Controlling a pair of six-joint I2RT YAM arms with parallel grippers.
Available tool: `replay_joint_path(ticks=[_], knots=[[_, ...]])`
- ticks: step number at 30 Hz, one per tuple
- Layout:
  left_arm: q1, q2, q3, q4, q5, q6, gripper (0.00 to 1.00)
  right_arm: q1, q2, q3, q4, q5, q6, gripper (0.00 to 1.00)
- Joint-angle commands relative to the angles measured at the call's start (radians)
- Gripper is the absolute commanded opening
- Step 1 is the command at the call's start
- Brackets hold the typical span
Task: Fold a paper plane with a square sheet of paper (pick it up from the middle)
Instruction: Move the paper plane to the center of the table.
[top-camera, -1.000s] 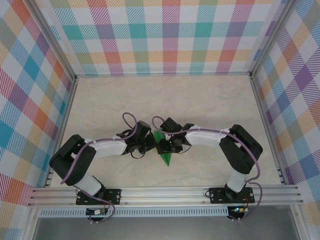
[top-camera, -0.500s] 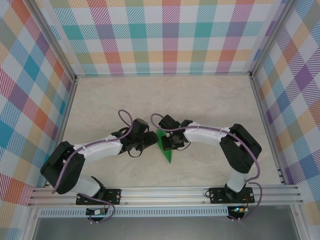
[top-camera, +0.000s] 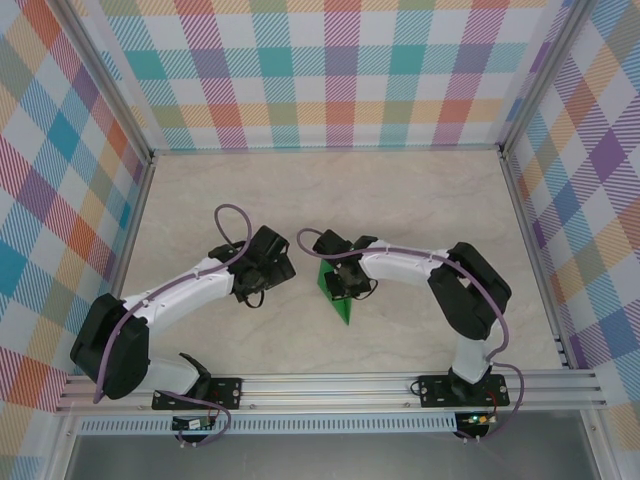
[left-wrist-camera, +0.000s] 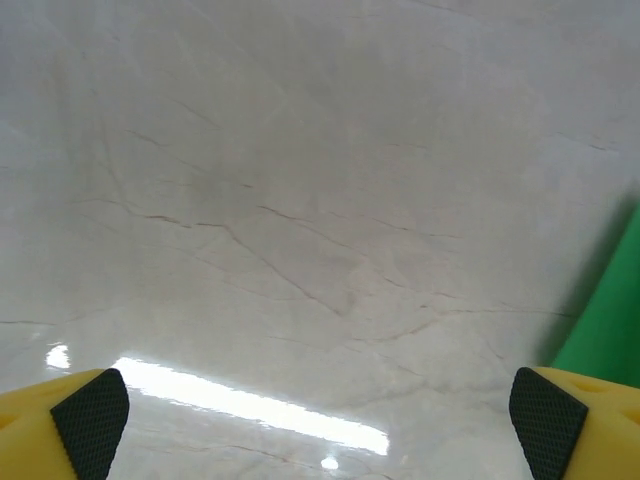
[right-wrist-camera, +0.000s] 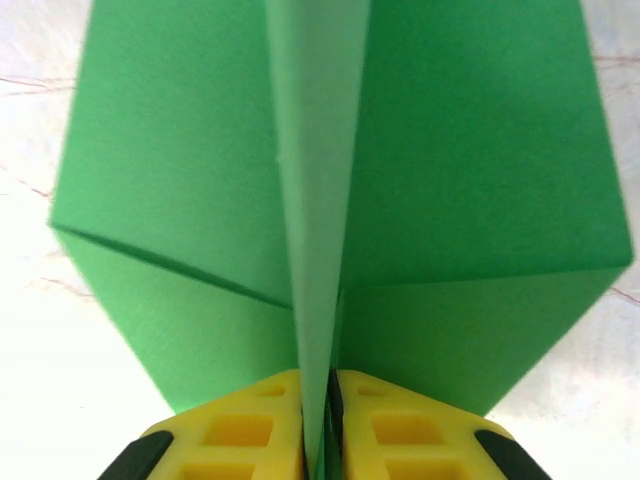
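Closest to our right gripper (right-wrist-camera: 318, 388), the two yellow fingers (right-wrist-camera: 240, 435) are pressed together on the plane (right-wrist-camera: 460, 180). Its central fold stands upright between them, pinched with barely a slit showing. Just beyond the fingertips the green paper spreads to either side as two wings, each crossed by a slanted crease. The raised fold runs straight ahead of the gripper. Past the wings' edges, left and right, we see the pale marbled table (right-wrist-camera: 40, 330).

Our left gripper (left-wrist-camera: 320, 430) is spread wide and holds nothing. Its black pads (left-wrist-camera: 92, 420) sit at the two lower corners of its wrist view. Between and ahead of them lies bare table (left-wrist-camera: 300, 200), with a bright streak of glare close in. Just beyond the right-hand finger, a strip of the green plane (left-wrist-camera: 612, 310) comes in at the edge; we cannot tell whether it touches that finger.

From above, the left gripper (top-camera: 280, 268) sits near the plane (top-camera: 341, 308) but apart from it, on its left. The right gripper (top-camera: 338, 282) is over the plane's middle, and a tapering green end sticks out from under it toward the arm bases. Farther out, the table (top-camera: 330, 190) runs to the checked walls (top-camera: 330, 70).
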Motion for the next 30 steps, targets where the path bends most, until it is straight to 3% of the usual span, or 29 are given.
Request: replay_joint_path(ticks=[1,7,12,17,22,30], knots=[[0.014,-0.032,0.005,-0.083,-0.070,-0.016,1.00,0.005,0.020,0.038,-0.028,-0.013,0.008,0.18],[0.033,-0.027,0.001,-0.102,-0.068,-0.017,1.00,0.006,0.046,0.054,-0.038,-0.010,0.024,0.20],[0.042,-0.031,-0.004,-0.107,-0.060,-0.016,1.00,0.006,0.058,0.063,-0.046,-0.004,0.034,0.11],[0.056,-0.056,-0.008,-0.134,-0.075,-0.011,1.00,0.003,0.034,0.098,-0.072,0.039,0.028,0.09],[0.078,-0.102,-0.025,-0.161,-0.087,-0.004,1.00,-0.052,0.063,0.209,-0.078,0.040,-0.013,0.08],[0.093,-0.156,-0.049,-0.197,-0.093,0.016,1.00,-0.174,0.271,0.477,-0.100,0.013,-0.084,0.07]])
